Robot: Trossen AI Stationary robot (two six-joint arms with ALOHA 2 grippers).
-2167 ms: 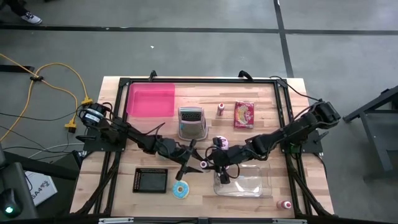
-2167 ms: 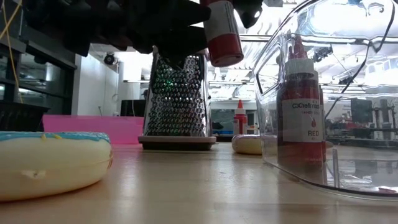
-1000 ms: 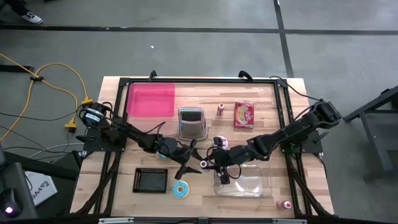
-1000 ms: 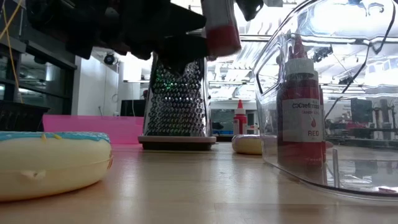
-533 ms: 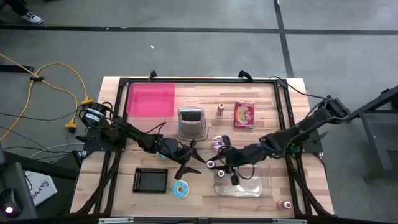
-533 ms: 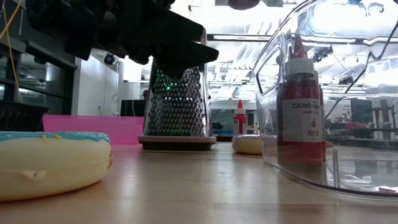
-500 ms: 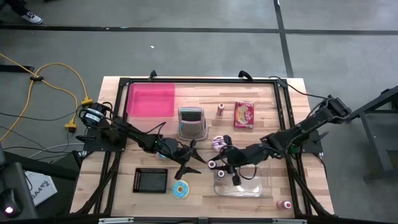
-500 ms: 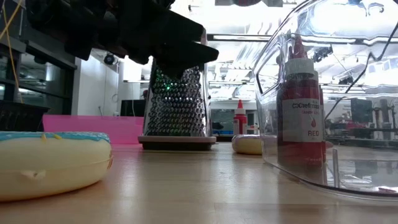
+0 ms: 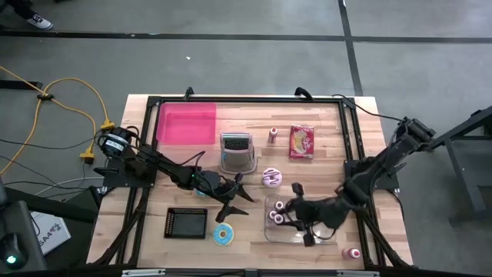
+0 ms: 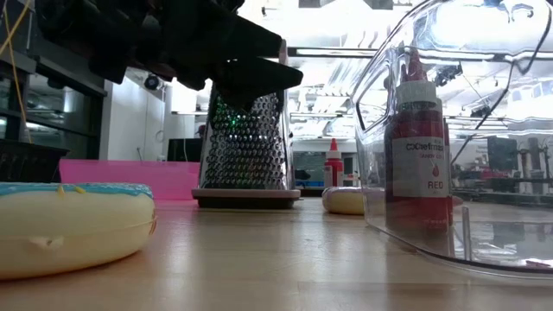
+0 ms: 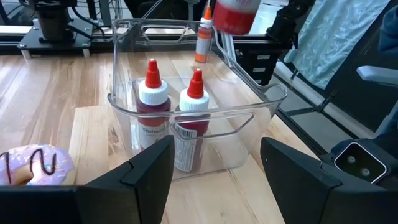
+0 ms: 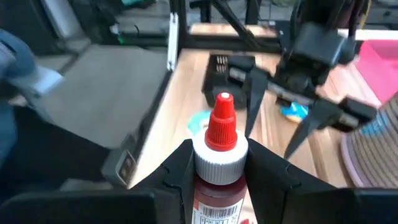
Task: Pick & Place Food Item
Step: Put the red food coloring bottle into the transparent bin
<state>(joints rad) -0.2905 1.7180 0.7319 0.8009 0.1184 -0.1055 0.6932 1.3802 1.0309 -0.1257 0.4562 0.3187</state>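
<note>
Bottle [image 12: 217, 163] (red cap, clamped in the right gripper [image 12: 217, 177]) hangs above the clear bin [image 9: 323, 231]; lower it straight between the walls beside the two bottles [image 11: 174, 118], then release. Left gripper [image 9: 233, 201] waits apart-fingered beside. Wooden table [image 9: 323, 115], grey floor around.

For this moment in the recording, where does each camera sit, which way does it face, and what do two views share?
High view: overhead, straight down; both arms, right end effector above the clear bin.
Low view: tabletop height, level; grater, dark arm overhead.
Left wrist view: past the open left end effector toward the bin.
Right wrist view: along its fingers gripping a red bottle.
Shared: left wrist and low views both show bottles in the bin.
</note>
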